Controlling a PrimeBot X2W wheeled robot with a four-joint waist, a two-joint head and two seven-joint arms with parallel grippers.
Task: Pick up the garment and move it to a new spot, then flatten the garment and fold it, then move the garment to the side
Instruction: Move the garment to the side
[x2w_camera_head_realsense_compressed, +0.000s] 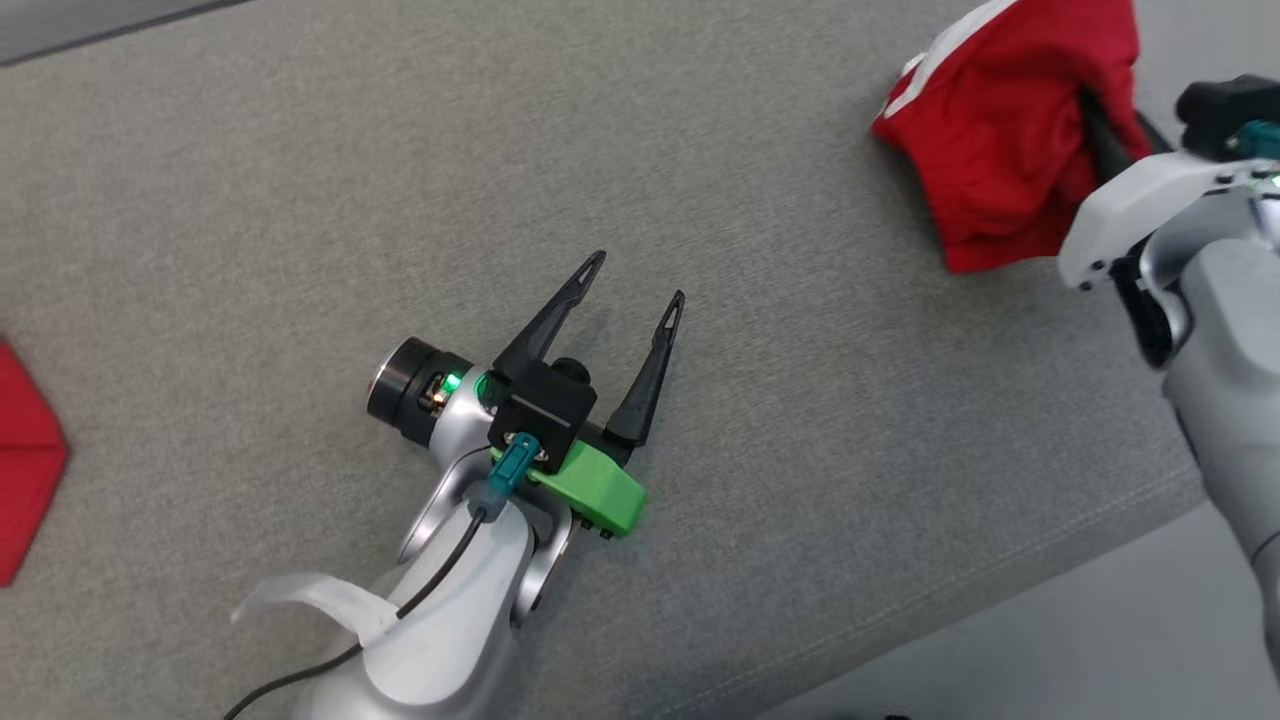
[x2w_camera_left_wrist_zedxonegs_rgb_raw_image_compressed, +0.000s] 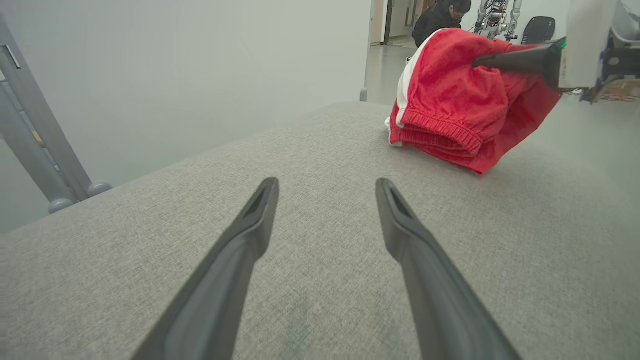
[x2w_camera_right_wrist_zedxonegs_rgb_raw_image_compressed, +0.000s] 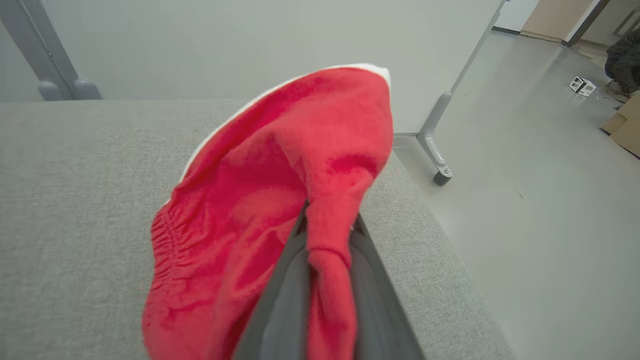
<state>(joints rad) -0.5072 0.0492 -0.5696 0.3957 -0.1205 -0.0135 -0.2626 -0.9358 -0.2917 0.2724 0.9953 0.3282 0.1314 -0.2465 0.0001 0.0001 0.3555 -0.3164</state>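
The garment (x2w_camera_head_realsense_compressed: 1000, 140) is a pair of red shorts with a white side stripe and an elastic waistband, bunched and lifted at the far right of the grey table (x2w_camera_head_realsense_compressed: 300, 200). My right gripper (x2w_camera_head_realsense_compressed: 1092, 118) is shut on a fold of the garment (x2w_camera_right_wrist_zedxonegs_rgb_raw_image_compressed: 280, 200), with cloth pinched between its fingers (x2w_camera_right_wrist_zedxonegs_rgb_raw_image_compressed: 285, 280). In the left wrist view the garment (x2w_camera_left_wrist_zedxonegs_rgb_raw_image_compressed: 460, 105) hangs from the right gripper (x2w_camera_left_wrist_zedxonegs_rgb_raw_image_compressed: 480, 61), its lower edge touching the table. My left gripper (x2w_camera_head_realsense_compressed: 640, 282) stands open above the table's middle with nothing between its fingers (x2w_camera_left_wrist_zedxonegs_rgb_raw_image_compressed: 250, 240).
Another red cloth (x2w_camera_head_realsense_compressed: 25, 460) lies at the table's left edge. The table's near edge (x2w_camera_head_realsense_compressed: 1000, 600) drops to grey floor on the right. A wheeled frame leg (x2w_camera_right_wrist_zedxonegs_rgb_raw_image_compressed: 435, 145) stands past the far corner. A person (x2w_camera_left_wrist_zedxonegs_rgb_raw_image_compressed: 440, 17) sits in the background doorway.
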